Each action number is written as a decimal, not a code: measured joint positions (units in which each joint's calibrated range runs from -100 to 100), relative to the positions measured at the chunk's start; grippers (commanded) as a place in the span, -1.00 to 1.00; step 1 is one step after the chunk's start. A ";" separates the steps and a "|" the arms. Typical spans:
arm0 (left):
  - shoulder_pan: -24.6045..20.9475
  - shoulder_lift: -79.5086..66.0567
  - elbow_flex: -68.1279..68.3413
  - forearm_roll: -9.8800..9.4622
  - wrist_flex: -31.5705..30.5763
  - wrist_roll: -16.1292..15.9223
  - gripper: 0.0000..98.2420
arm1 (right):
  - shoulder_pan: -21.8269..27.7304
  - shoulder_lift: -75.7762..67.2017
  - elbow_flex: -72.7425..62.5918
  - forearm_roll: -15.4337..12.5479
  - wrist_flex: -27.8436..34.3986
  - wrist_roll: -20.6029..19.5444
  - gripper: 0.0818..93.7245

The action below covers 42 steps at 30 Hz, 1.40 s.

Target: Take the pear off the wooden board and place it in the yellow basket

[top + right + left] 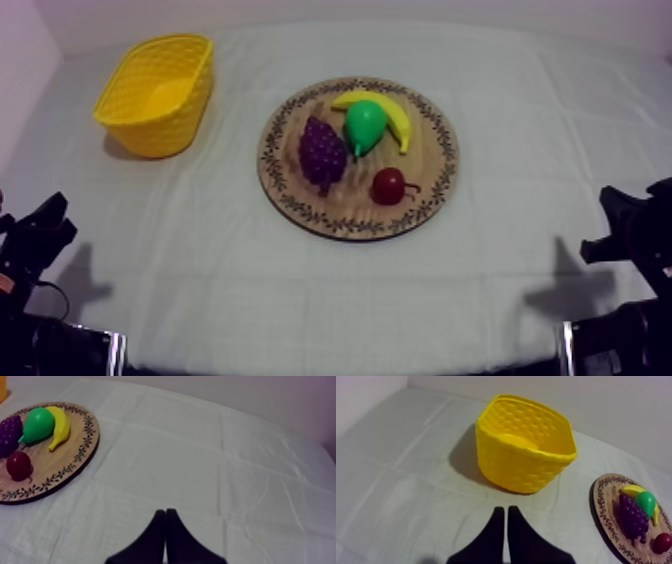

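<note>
The pear (365,125) lies on the wooden board (340,212), touching the banana (397,118) and well apart from both grippers. The left gripper (503,510) sits well above the table near the yellow basket (523,451), fingers pressed together on nothing. The right gripper (165,511) does likewise: closed, empty.

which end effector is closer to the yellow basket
Left. The left end effector rests in front of the yellow basket; the right end effector sits across the table, past the wooden board.

Left gripper (505,511) fingers pressed together; right gripper (165,512) likewise; both above the table.
</note>
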<state>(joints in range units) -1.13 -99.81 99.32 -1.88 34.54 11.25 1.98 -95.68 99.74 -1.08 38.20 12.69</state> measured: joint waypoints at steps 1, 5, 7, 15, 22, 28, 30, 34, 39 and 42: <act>0.00 0.00 0.00 0.00 0.00 0.00 -1.00 | 0.00 0.00 0.00 0.00 0.00 0.00 -0.99; 0.00 0.00 0.00 0.00 0.00 -0.03 -1.00 | 0.00 0.00 0.00 0.00 0.00 0.00 -0.99; 0.00 0.00 0.00 0.00 0.00 -0.03 -1.00 | 0.00 0.00 0.00 0.00 0.13 0.00 -0.99; 0.00 0.00 0.00 0.00 0.00 -0.03 -1.00 | 0.00 0.00 0.00 0.00 0.04 0.00 -0.99; 0.05 0.00 0.00 0.06 0.08 0.86 -1.00 | 0.00 0.00 0.00 0.00 0.04 0.00 -0.99; 0.35 2.22 -6.97 3.38 4.22 -0.99 -1.00 | 0.00 0.00 0.00 0.00 0.04 0.00 -0.99; 0.80 5.24 -11.61 4.71 5.48 -2.20 -1.00 | 0.00 0.00 0.00 0.00 0.04 0.00 -0.99; 3.34 13.65 -24.10 4.14 8.80 -3.46 -1.00 | 0.00 0.00 0.00 0.00 0.04 0.00 -0.99; 8.35 26.93 -41.95 0.66 13.03 -1.14 -1.00 | 0.00 0.00 0.00 0.00 0.04 0.00 -0.99; 11.74 35.07 -52.10 -1.06 14.96 2.04 -1.00 | 0.00 0.00 0.00 0.00 0.04 0.00 -0.99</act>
<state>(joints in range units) 10.60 -64.74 47.22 -2.94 49.50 13.29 1.98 -95.68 99.74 -1.08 38.25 12.69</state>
